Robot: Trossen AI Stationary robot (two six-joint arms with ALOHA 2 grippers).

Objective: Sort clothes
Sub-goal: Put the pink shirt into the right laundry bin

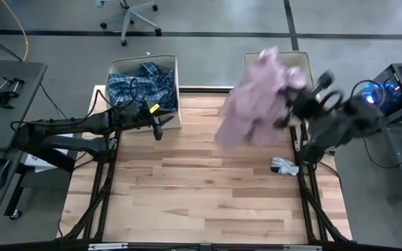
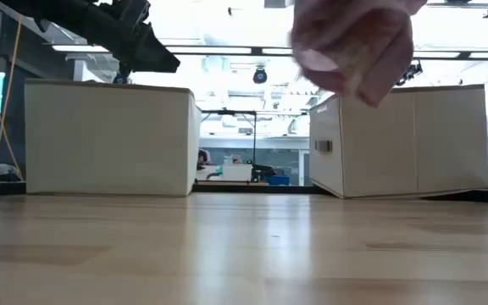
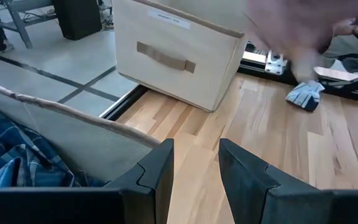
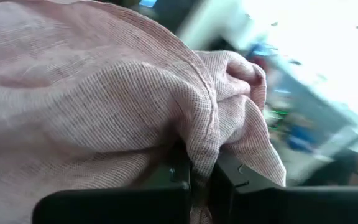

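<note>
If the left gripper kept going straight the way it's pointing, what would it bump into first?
Probably the bare wooden table. The left gripper, fingers apart and empty, points past the box of plaid clothes toward open tabletop. Farther along sit the other beige box and a small sock, though depth is hard to judge.

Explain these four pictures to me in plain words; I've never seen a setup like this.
Two robot arms work at a wooden table. One picture looks straight down, one looks level across the tabletop, and two come from cameras on the arms' wrists. The right gripper is shut on a pink garment, held in the air by the right box. The left gripper is open and empty beside the left box, which holds a plaid shirt. A small sock lies on the table.
</note>
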